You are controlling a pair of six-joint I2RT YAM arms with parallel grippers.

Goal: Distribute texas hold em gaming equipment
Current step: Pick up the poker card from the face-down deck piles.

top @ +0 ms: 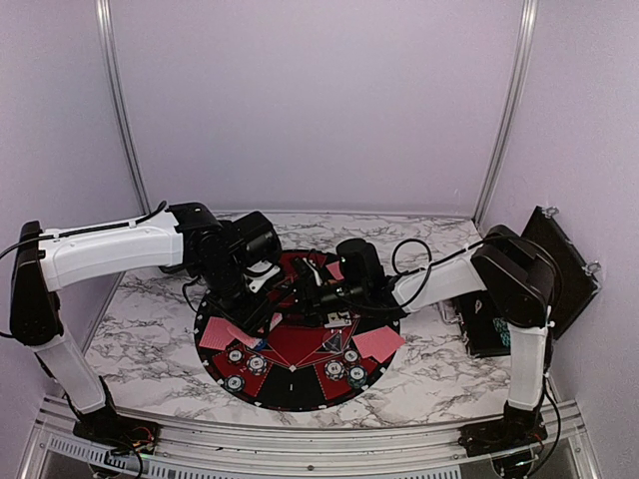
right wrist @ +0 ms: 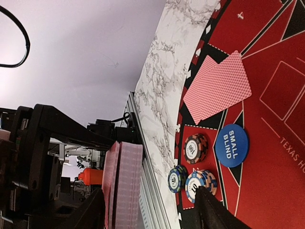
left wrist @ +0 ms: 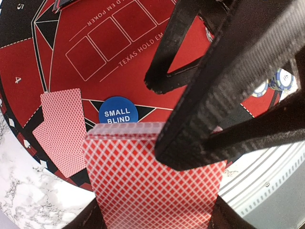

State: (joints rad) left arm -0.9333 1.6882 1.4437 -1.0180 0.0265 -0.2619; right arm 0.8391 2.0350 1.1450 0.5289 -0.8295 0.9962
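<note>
My left gripper is shut on a deck of red-backed playing cards, held on edge above the round mat. My right gripper stands open around the deck's upper end; one finger lies across the deck's face. On the mat lie a pair of face-down cards, a blue "small blind" disc and stacks of striped chips. A second pair of cards and more chips lie on the mat's right side.
A black case with its lid raised stands at the table's right edge. Marble tabletop surrounds the mat. A metal rail runs along the near edge. Both arms cross over the mat's far half.
</note>
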